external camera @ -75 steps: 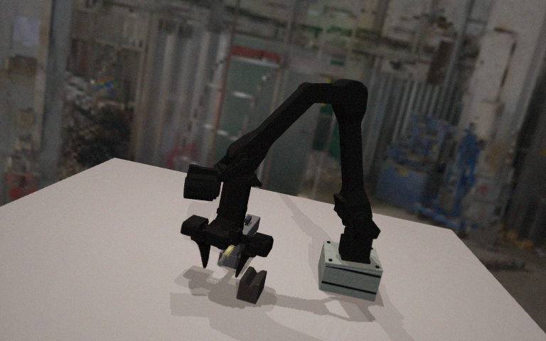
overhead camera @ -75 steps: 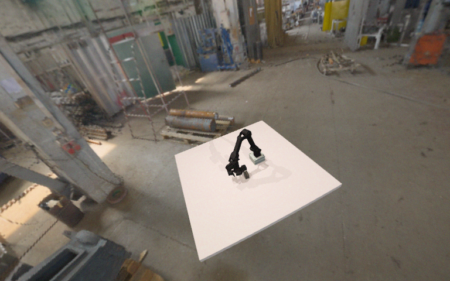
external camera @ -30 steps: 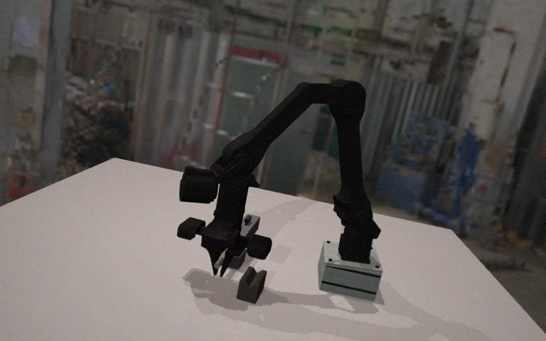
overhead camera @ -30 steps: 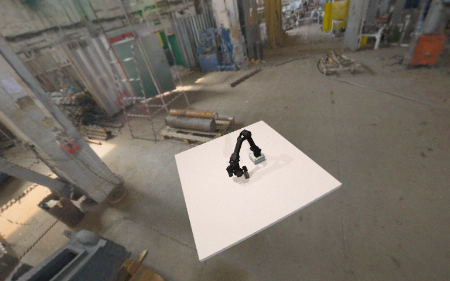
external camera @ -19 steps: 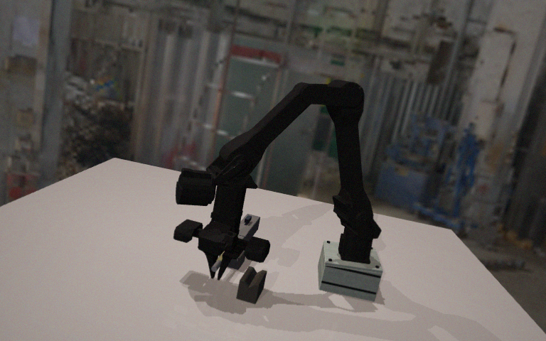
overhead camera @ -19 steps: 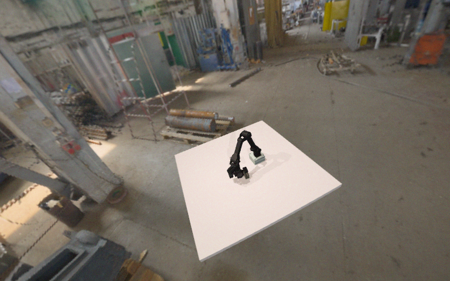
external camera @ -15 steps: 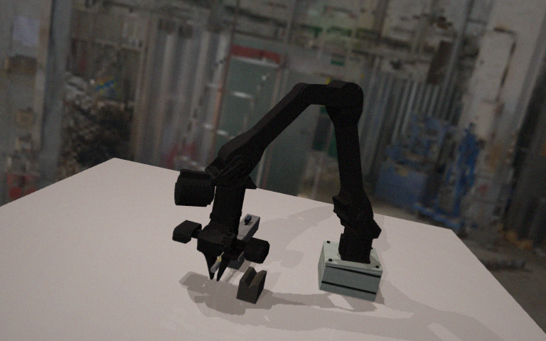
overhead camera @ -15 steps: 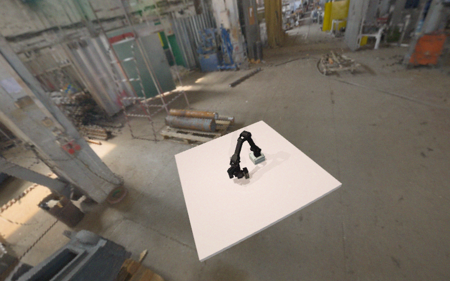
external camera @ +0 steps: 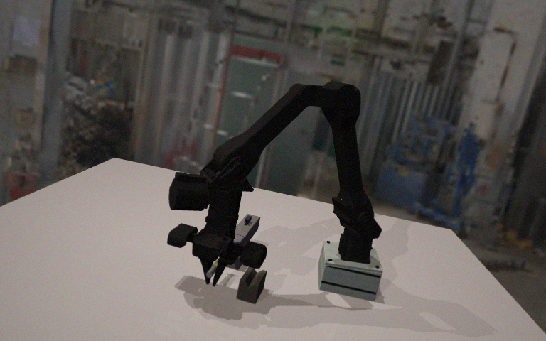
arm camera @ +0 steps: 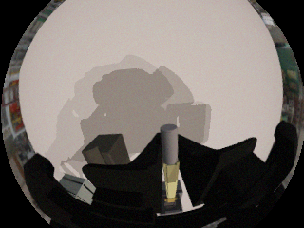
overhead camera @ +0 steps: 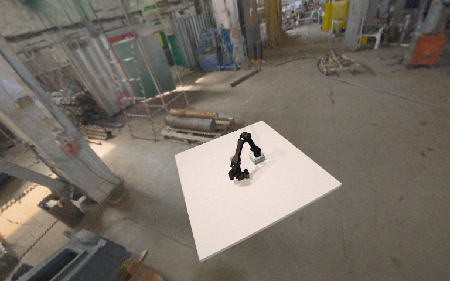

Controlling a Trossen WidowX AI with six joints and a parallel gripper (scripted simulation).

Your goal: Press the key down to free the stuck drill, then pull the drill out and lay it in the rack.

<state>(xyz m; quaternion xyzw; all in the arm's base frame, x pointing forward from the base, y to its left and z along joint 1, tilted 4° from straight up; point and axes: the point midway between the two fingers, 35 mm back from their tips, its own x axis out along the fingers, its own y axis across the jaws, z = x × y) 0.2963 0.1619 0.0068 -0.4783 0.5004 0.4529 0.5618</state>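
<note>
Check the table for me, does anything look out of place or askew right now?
Nothing stands out. The drill is clamped between the fingers, hanging above the table just beside the dark rack, not yet laid in it. The grey block sits upright behind.

I am standing in a big industrial hall, like an old factory or a workshop. Around my flat white square table top I see a stained grey concrete floor. There are rusty steel pipes lying on a wooden pallet, a thick slanted concrete pillar and grey corrugated metal walls. Farther back stand a green metal door, blue machinery, a yellow panel and an orange container. Everything there looks worn and dusty.
</note>
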